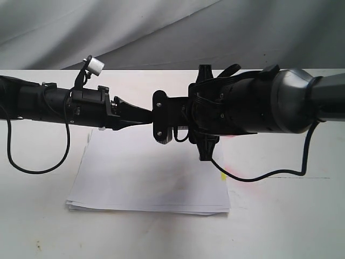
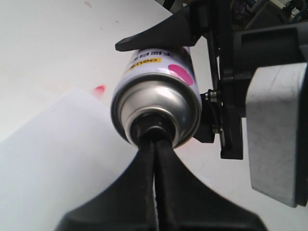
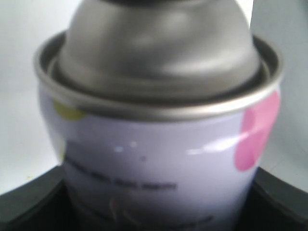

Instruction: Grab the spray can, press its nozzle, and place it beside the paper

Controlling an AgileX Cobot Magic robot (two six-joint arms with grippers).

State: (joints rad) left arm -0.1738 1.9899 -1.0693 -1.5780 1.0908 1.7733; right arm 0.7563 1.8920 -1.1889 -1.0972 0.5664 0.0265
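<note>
Right gripper clamped on spray can, left gripper pinched together at nozzle, paper on white table, grey drape behind.

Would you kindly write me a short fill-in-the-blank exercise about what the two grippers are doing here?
The right gripper is ____ on the spray can.
The left gripper, closed, touches the can's black ____.
The paper bears a tiny ____ tab.
Missing: shut; nozzle; yellow.
</note>
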